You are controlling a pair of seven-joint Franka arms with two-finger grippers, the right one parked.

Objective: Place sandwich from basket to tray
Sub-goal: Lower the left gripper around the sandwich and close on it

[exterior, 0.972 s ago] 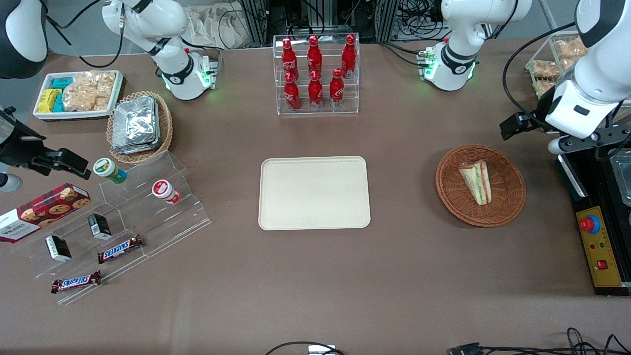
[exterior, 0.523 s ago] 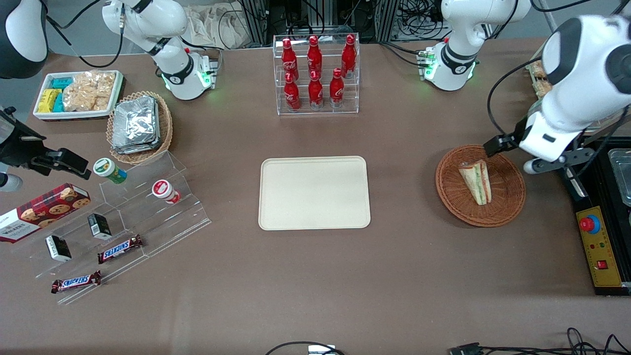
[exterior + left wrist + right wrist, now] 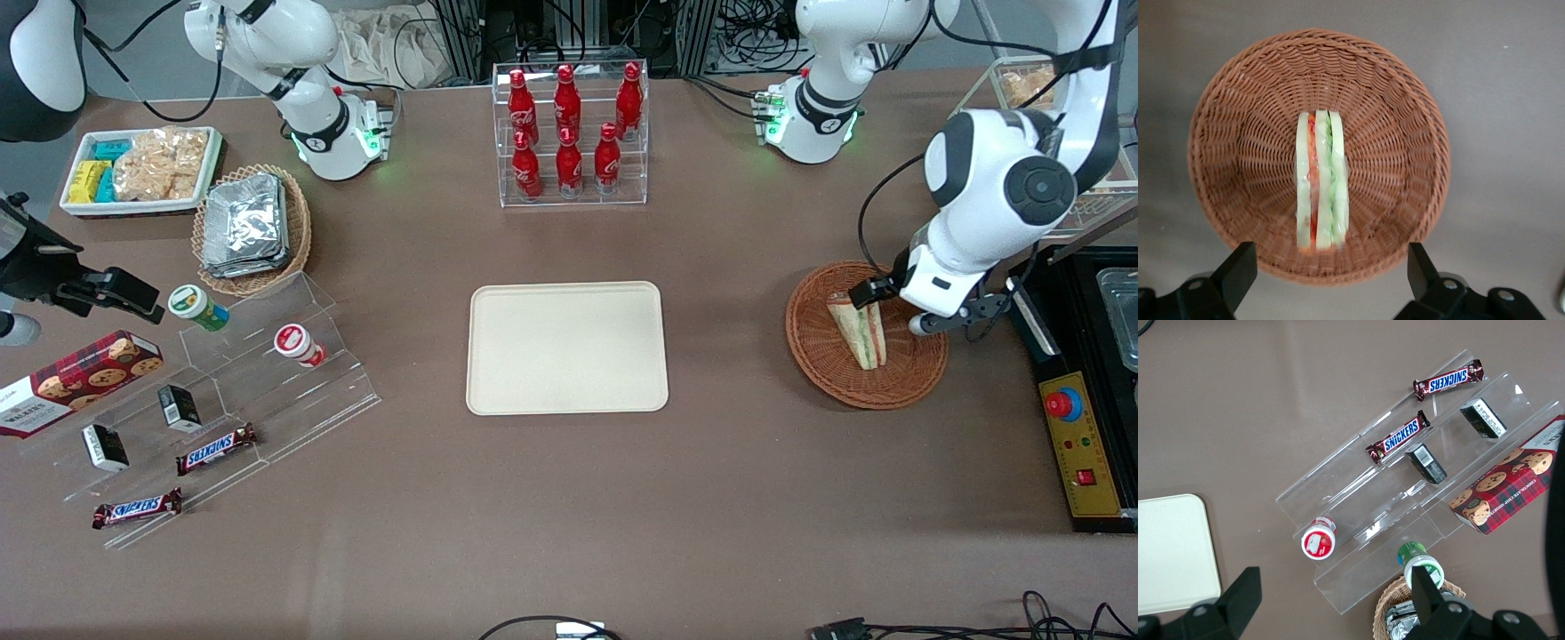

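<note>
The sandwich (image 3: 859,330), a wedge of white bread with green and red-orange layers, lies in the round reddish-brown wicker basket (image 3: 816,369). My left gripper (image 3: 896,308) hangs above the basket, over the part farther from the front camera, and holds nothing. In the left wrist view the sandwich (image 3: 1321,180) stands on edge in the middle of the basket (image 3: 1225,107). The gripper (image 3: 1328,273) is open, its black fingers (image 3: 1239,267) spread wide at the basket's rim. The cream tray (image 3: 567,348) lies bare at the table's middle, toward the parked arm from the basket.
A black control box (image 3: 1080,440) with a red button sits beside the basket at the working arm's end. A clear rack of red bottles (image 3: 569,133) stands farther from the front camera than the tray. A foil-packet basket (image 3: 251,228) and acrylic snack shelves (image 3: 222,400) lie toward the parked arm's end.
My left arm has swung in from the working arm's end of the table and come down over the basket. The sandwich, basket and tray have not moved.
</note>
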